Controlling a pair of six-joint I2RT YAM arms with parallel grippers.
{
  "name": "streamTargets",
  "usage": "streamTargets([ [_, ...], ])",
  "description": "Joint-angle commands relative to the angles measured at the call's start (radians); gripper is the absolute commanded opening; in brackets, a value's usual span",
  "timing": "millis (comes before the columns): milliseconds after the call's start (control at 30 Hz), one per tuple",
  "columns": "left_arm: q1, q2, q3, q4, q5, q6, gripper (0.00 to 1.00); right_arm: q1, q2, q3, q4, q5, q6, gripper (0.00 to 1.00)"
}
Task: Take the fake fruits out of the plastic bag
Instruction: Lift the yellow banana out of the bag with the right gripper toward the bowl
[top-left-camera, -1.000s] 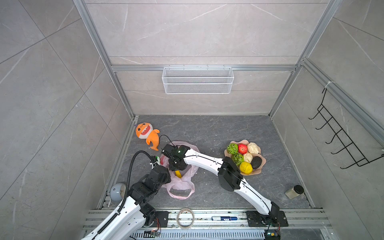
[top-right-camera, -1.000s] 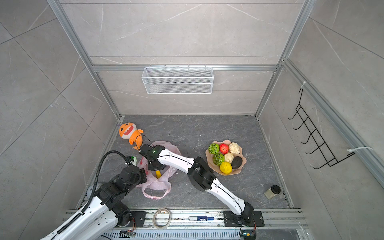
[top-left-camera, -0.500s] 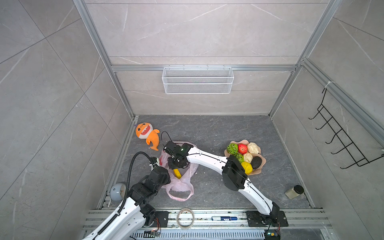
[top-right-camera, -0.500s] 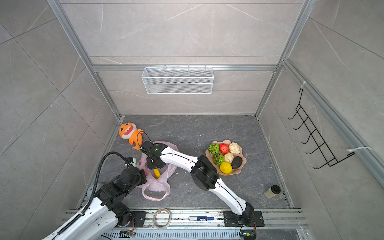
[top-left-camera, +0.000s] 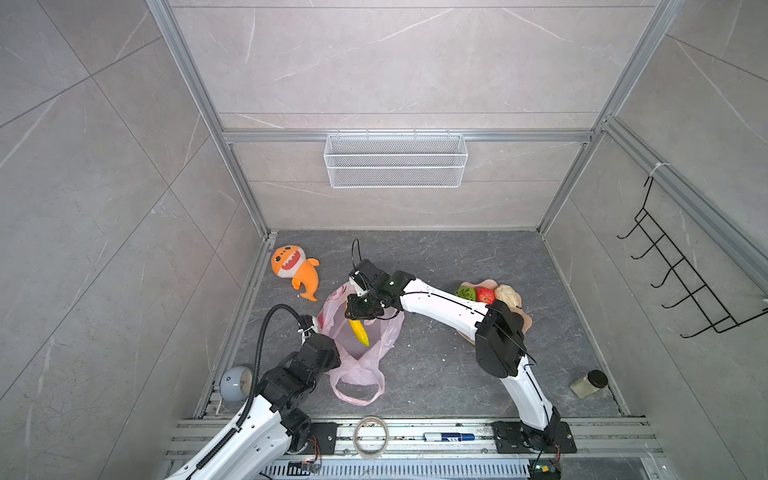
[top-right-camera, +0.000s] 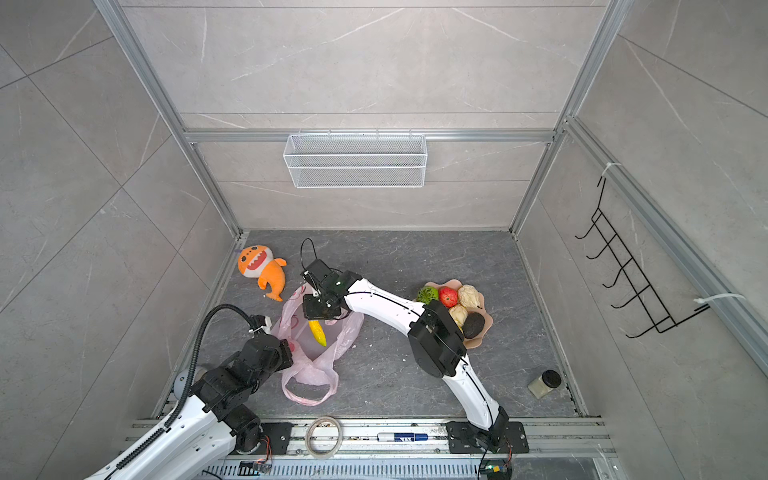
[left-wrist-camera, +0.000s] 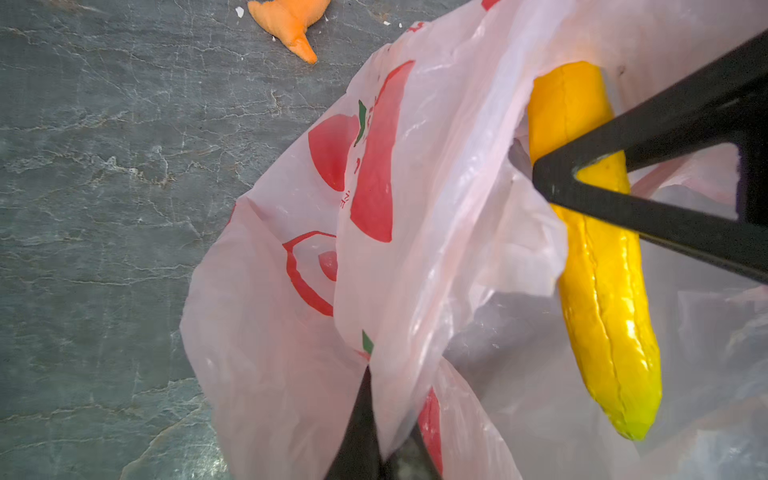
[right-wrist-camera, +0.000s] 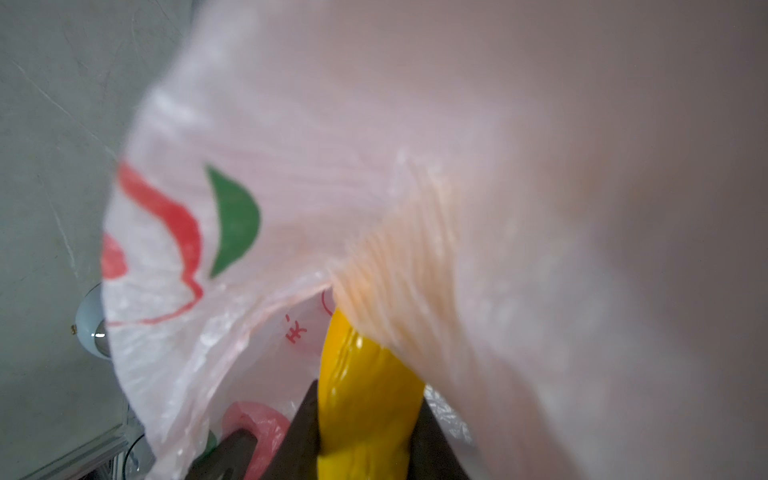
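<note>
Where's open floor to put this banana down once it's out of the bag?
Bare floor lies between the plastic bag and the bowl, and behind both to the back wall. Another patch: between the right arm and the jar. Crowded: the fruit-filled bowl and the corner by the shark toy.

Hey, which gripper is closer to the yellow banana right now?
Right. The right gripper is clamped on one end of the banana; the left gripper pinches the plastic bag at its edge beside it, not touching the banana.
</note>
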Motion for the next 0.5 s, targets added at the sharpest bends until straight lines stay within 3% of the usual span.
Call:
streamTargets([
  [0, 0.001, 0.06, 0.079, 0.041, -0.058, 0.003, 0.0, -0.015, -0.077, -0.017, 0.021, -0.125, -0.039, 0.15],
  [467, 0.001, 0.217, 0.218, 0.224, -0.18, 0.034, 0.0, -0.034, -0.234, -0.044, -0.125, -0.29, -0.153, 0.15],
])
